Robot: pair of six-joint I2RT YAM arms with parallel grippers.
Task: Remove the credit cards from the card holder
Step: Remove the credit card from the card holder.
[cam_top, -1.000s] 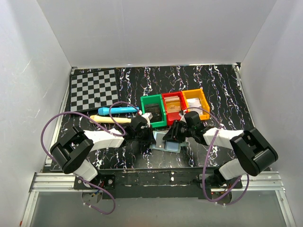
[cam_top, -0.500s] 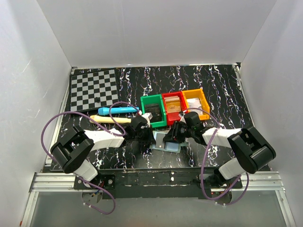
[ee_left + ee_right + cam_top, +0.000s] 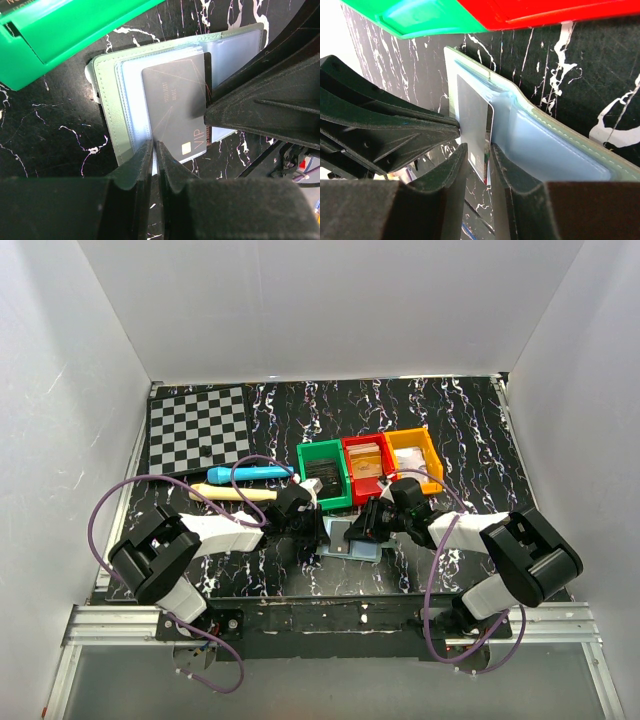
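Observation:
The card holder (image 3: 352, 539) lies open on the table in front of the green bin. It is grey-green (image 3: 109, 100) with pale-blue panels (image 3: 550, 150). A dark grey credit card (image 3: 175, 105) marked "VIP" sticks partly out of a panel, across the fold. My left gripper (image 3: 312, 531) is shut on the holder's near edge, with a sliver of blue panel between its jaws (image 3: 154, 146). My right gripper (image 3: 371, 525) comes from the opposite side and is partly open around the card's edge (image 3: 472, 115). Its fingers (image 3: 260, 120) are at the card in the left wrist view.
Green (image 3: 324, 473), red (image 3: 364, 466) and orange (image 3: 414, 458) bins stand in a row just behind the holder, each with small items inside. A blue marker (image 3: 248, 473) and a wooden stick (image 3: 235, 493) lie to the left. A chessboard (image 3: 199, 428) is at the far left.
The right arm's elbow has shifted slightly left. Both grippers and the holder stay in about the same place.

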